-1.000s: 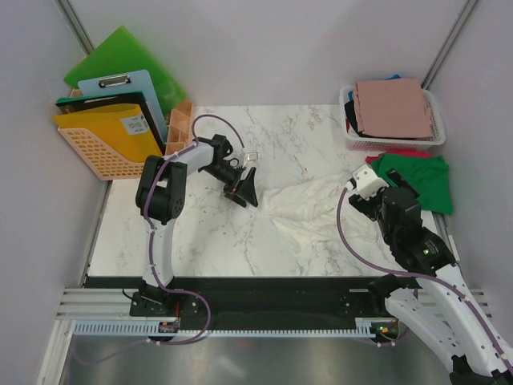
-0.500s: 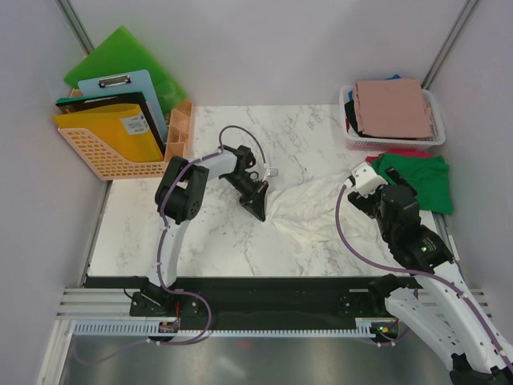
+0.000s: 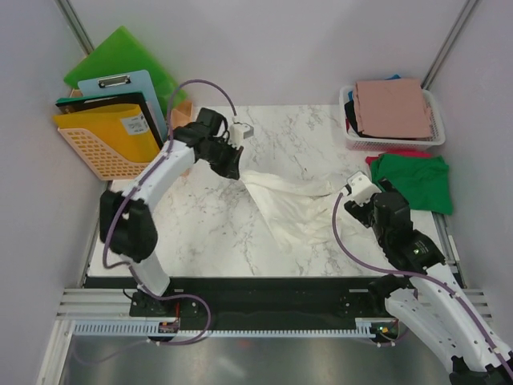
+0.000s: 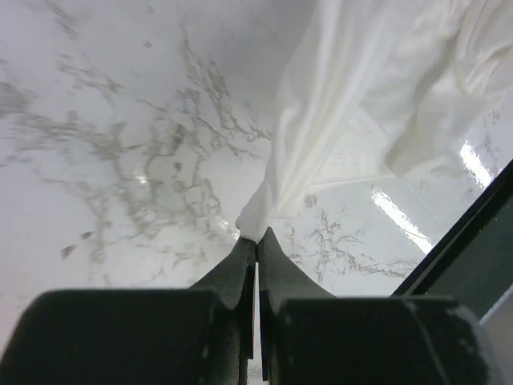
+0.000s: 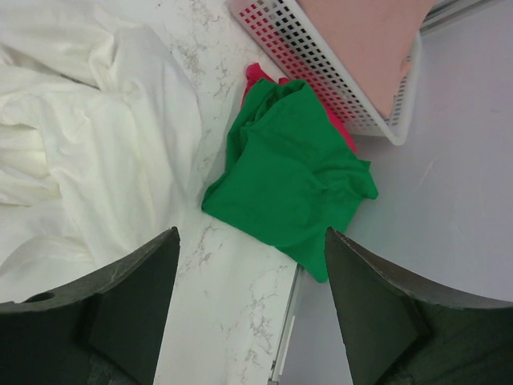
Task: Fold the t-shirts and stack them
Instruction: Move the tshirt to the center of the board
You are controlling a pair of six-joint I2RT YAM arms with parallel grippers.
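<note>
The left gripper [image 4: 256,238], jaws shut on a corner of the white shirt [image 3: 292,212], holds it stretched across mid-table. So thin a pinch could slip under any pull. The right gripper [image 5: 250,241] hangs wide open by the green shirt [image 5: 288,176] (a red shirt [image 5: 255,79] peeks from under it). The orange bin [image 3: 96,156] holds folders [image 3: 104,124]; the basket [image 3: 393,143] holds a pink shirt [image 3: 393,108].

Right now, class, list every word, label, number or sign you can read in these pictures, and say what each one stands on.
No text here can be read.
Small white label on the yellow folder: print too small to read.
Cream-white t-shirt, green t-shirt, mesh basket: no lettering visible.
</note>
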